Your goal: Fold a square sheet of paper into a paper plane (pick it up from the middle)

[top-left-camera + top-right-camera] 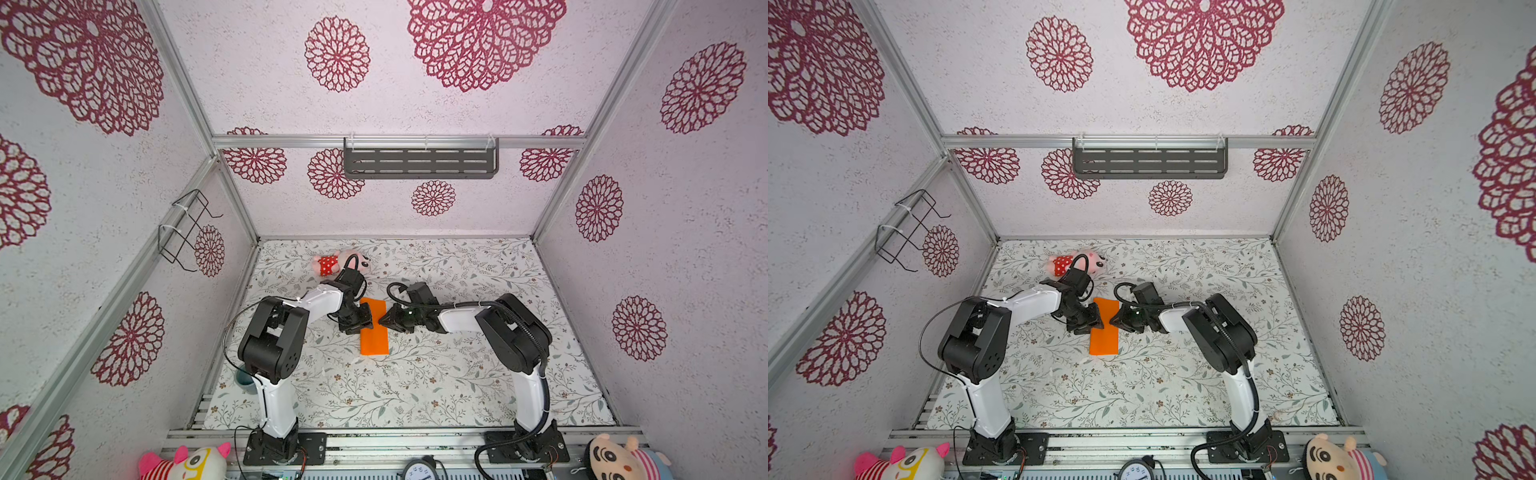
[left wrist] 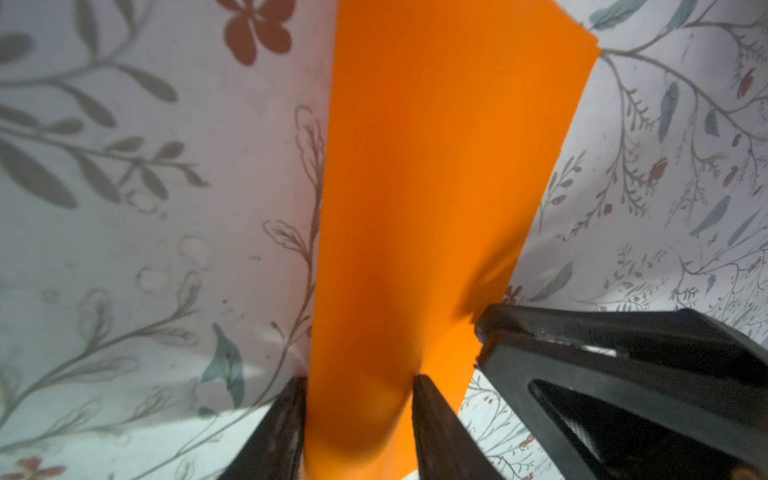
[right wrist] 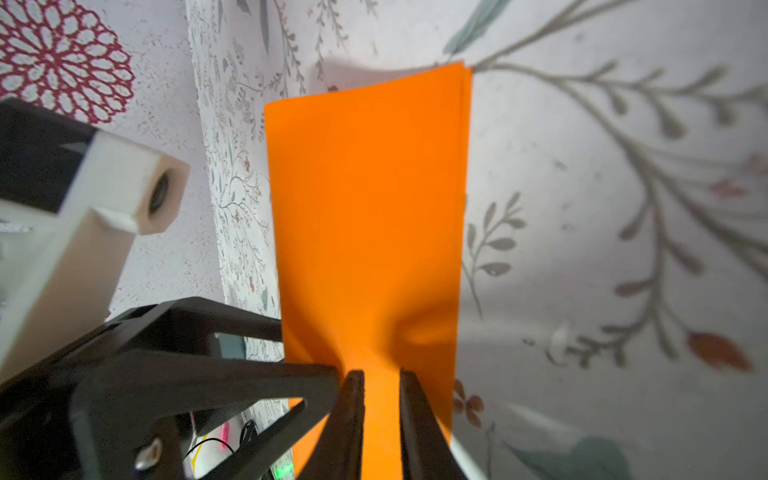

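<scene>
Your left claw [image 1: 360,320] and right claw [image 1: 384,321] are about to pinch the thin, floppy folded orange sheet [image 1: 374,332] mid-table; hold gently at its long edges.

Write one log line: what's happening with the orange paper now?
paper: folded strip on table | left gripper: on its edge | right gripper: closing on it

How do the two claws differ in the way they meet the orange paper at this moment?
The left claw comes at the orange paper from its left long edge, the right claw from its right long edge. The left claw's fingers stand wider apart, with a broad bulge of paper between them; the right claw's fingers stand narrower, still closing on the paper. Both work at the middle of the folded strip, facing each other, with paper between their fingers.
</scene>
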Action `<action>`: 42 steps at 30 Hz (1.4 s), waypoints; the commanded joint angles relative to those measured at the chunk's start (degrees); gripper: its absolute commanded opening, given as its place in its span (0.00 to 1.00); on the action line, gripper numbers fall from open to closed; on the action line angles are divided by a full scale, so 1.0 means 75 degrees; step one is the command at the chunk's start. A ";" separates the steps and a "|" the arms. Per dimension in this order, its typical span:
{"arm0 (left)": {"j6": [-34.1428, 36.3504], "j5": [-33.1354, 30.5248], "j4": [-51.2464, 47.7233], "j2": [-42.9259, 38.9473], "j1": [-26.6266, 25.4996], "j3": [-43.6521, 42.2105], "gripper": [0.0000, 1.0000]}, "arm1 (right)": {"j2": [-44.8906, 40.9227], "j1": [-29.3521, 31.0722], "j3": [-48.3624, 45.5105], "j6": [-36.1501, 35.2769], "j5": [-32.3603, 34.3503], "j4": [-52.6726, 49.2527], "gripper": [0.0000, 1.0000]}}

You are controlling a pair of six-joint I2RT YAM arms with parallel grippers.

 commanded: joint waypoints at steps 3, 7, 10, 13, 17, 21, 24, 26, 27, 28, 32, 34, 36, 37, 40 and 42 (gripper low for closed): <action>-0.0075 -0.0565 -0.0892 0.0957 -0.0168 -0.0598 0.45 | 0.0137 0.0029 0.0213 -0.0151 0.0197 -0.0883 0.19; -0.0038 -0.0391 -0.1029 0.0775 -0.0138 -0.0224 0.47 | 0.0272 0.0029 0.0368 -0.0371 0.0337 -0.1644 0.19; 0.0001 -0.0303 -0.1223 0.0309 -0.0048 0.0325 0.52 | 0.0336 0.0017 0.0462 -0.0531 0.0481 -0.2167 0.18; 0.0011 -0.0455 -0.1445 -0.0408 0.0138 0.0845 0.59 | 0.0426 0.0016 0.0564 -0.0662 0.0561 -0.2498 0.18; 0.0037 -0.0562 -0.1644 -0.0896 0.0319 0.1170 0.59 | 0.0519 0.0017 0.0691 -0.0750 0.0591 -0.2689 0.18; -0.0091 0.0538 -0.0613 -0.1156 0.0322 0.0793 0.48 | 0.0583 0.0016 0.0766 -0.0772 0.0632 -0.2811 0.17; -0.0449 0.1598 0.0527 -0.1121 0.0323 0.0325 0.38 | 0.0613 0.0017 0.0811 -0.0799 0.0652 -0.2850 0.17; -0.0636 0.1932 0.0963 -0.0990 0.0330 0.0161 0.31 | 0.0642 0.0017 0.0845 -0.0816 0.0663 -0.2895 0.16; -0.0662 0.2019 0.1080 -0.0891 0.0331 0.0127 0.27 | 0.0659 0.0017 0.0867 -0.0830 0.0660 -0.2913 0.16; -0.0668 0.2066 0.1125 -0.0789 0.0329 0.0143 0.25 | 0.0677 0.0017 0.0883 -0.0833 0.0652 -0.2925 0.16; -0.0584 0.2035 0.1182 -0.0429 0.0325 0.0152 0.18 | 0.0718 0.0017 0.0944 -0.0868 0.0682 -0.2998 0.16; -0.0509 0.1977 0.1065 -0.0194 0.0322 0.0173 0.15 | 0.0728 0.0018 0.0949 -0.0880 0.0715 -0.3058 0.15; -0.0259 0.1721 0.0753 -0.0023 0.0334 0.0243 0.12 | 0.0742 0.0026 0.0970 -0.0915 0.0753 -0.3144 0.15; -0.0117 0.1514 0.0532 0.0038 0.0334 0.0270 0.11 | 0.0738 0.0034 0.0966 -0.0928 0.0775 -0.3176 0.15; 0.0240 0.1052 0.0083 0.0106 0.0395 0.0320 0.10 | 0.0741 0.0029 0.0946 -0.0951 0.0841 -0.3262 0.15; 0.0379 0.0788 -0.0112 0.0103 0.0424 0.0320 0.09 | 0.0741 0.0029 0.0917 -0.0959 0.0869 -0.3306 0.15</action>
